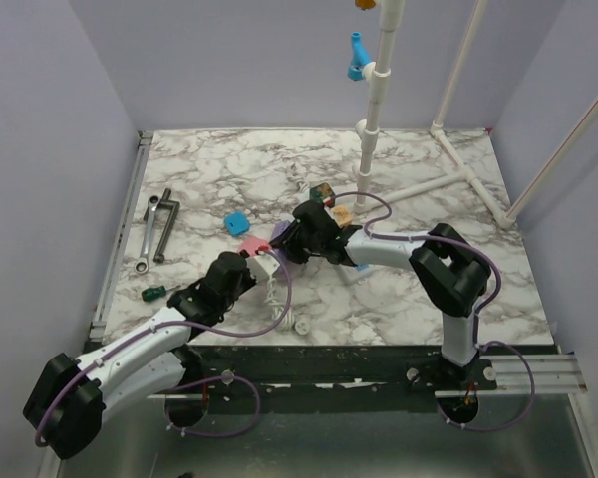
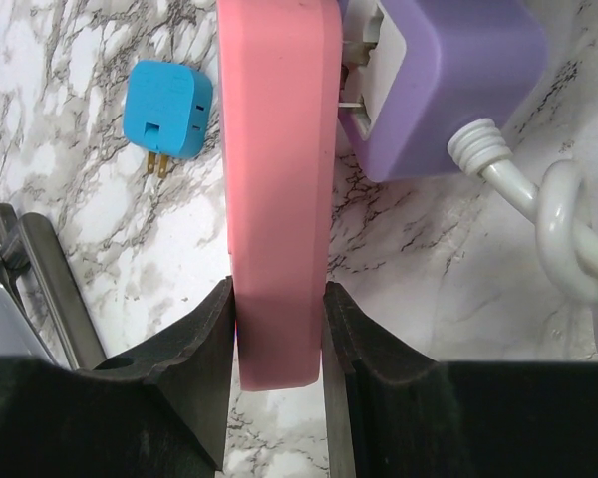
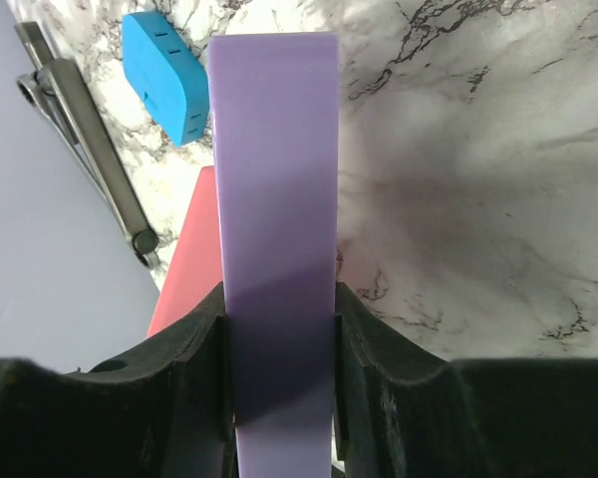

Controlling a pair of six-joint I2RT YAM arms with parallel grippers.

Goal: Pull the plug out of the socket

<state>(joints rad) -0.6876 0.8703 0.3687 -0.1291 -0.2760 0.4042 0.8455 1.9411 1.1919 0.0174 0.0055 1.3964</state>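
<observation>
My left gripper (image 2: pixel 277 329) (image 1: pixel 244 264) is shut on a pink plug block (image 2: pixel 279 179) (image 1: pixel 251 247). My right gripper (image 3: pixel 279 329) (image 1: pixel 297 234) is shut on a purple bar (image 3: pixel 277 199) (image 2: pixel 448 80) that has a white face and a white cord (image 2: pixel 568 229). Metal prongs (image 2: pixel 351 103) bridge a small gap between the pink block and the bar's white face. The pink block also shows in the right wrist view (image 3: pixel 184 259), left of the bar. Both are held just above the table's middle. A long white strip with coloured outlets lies partly hidden under and behind my right gripper.
A blue adapter (image 1: pixel 236 222) (image 2: pixel 167 110) (image 3: pixel 169 75) lies loose to the left. Metal wrenches (image 1: pixel 159 227) and a green-handled screwdriver (image 1: pixel 154 293) lie further left. Small brown and orange blocks (image 1: pixel 331 202) sit behind the grippers. A white pipe frame (image 1: pixel 374 129) stands at the back.
</observation>
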